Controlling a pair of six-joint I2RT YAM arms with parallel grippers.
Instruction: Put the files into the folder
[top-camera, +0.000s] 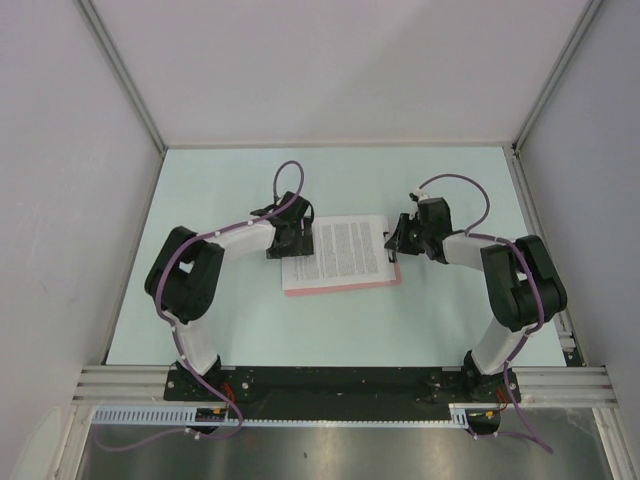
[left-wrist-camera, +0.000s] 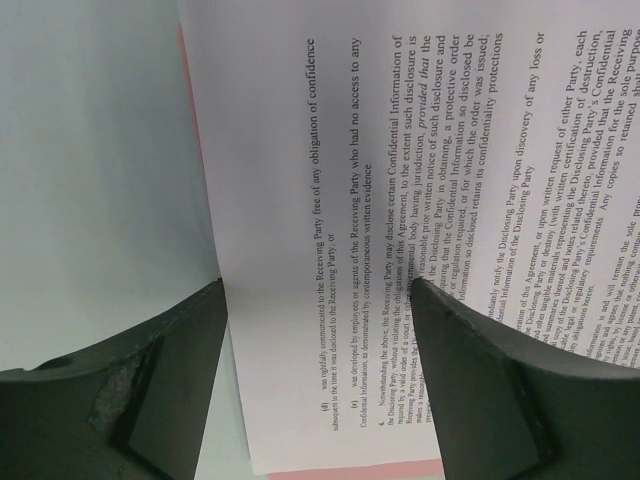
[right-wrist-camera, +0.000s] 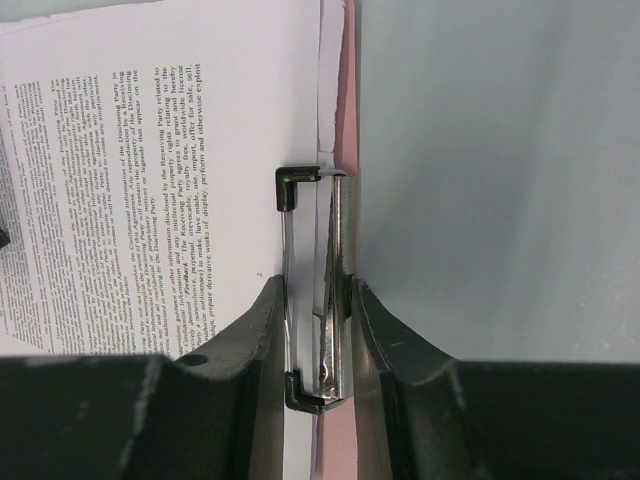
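- Files (top-camera: 335, 248) flat on folder (top-camera: 345, 288), mid-table, long axis 9-to-3 o'clock.
- Right gripper (right-wrist-camera: 315, 290) at 3 o'clock end, clenched on clip (right-wrist-camera: 335, 290).
- Left gripper (left-wrist-camera: 318, 292) at 9 o'clock end, fingers released, straddling the sheet edge.

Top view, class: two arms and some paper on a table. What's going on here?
The printed sheets lie on the pink clipboard. The right gripper straddles the clip at the right edge, a finger on each side; whether it squeezes is unclear. The clip's wire lies across the sheets' edge. The left gripper is open at the sheets' left edge, one finger over paper, one over the table.
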